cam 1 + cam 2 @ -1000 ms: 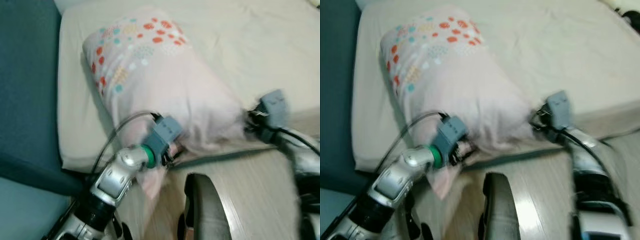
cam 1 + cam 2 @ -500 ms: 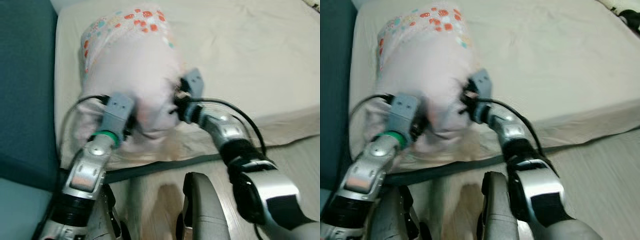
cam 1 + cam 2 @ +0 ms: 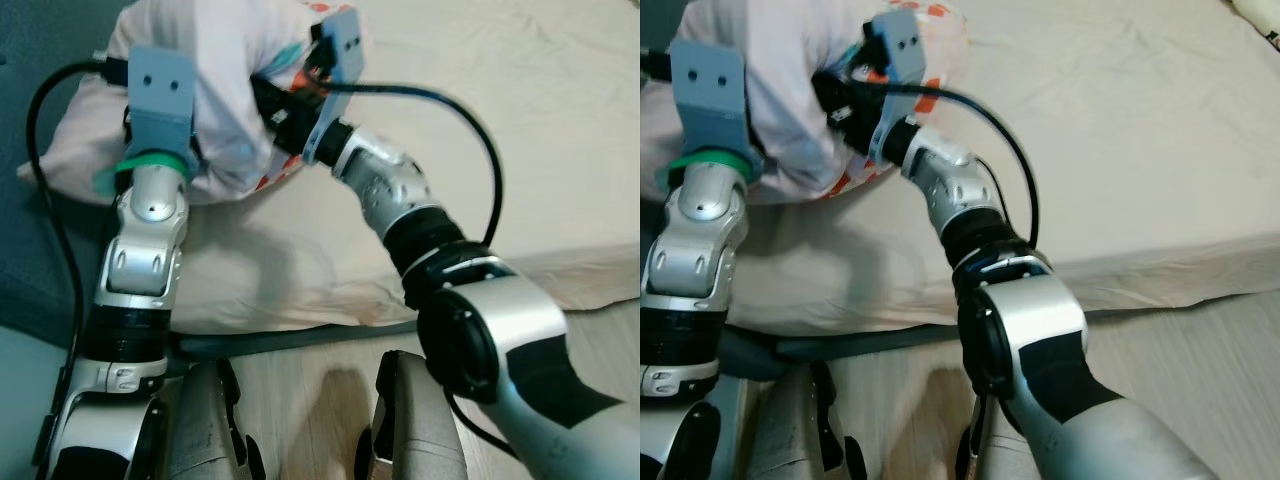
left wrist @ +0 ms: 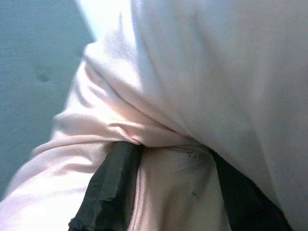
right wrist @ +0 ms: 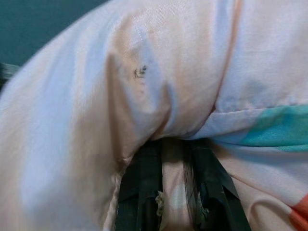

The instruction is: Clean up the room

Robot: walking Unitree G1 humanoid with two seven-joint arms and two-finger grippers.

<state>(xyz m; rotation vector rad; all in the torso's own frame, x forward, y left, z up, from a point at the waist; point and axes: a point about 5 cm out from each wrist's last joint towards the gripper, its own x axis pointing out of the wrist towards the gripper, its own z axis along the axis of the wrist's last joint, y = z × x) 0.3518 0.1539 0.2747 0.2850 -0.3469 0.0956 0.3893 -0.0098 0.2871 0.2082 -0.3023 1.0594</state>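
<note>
so far the pillow [image 3: 235,90] is lifted over the bed's [image 3: 520,150] far left corner, the left gripper [image 4: 168,185] and right gripper [image 5: 168,185] each clamped on its fabric. setting it down and letting go looks still to do.

Both my arms reach forward and up. My left gripper [image 4: 168,192] has its fingers [image 4: 108,187] clamped on fabric; my right gripper [image 5: 171,192] pinches fabric between its fingers [image 5: 139,187] too.
</note>
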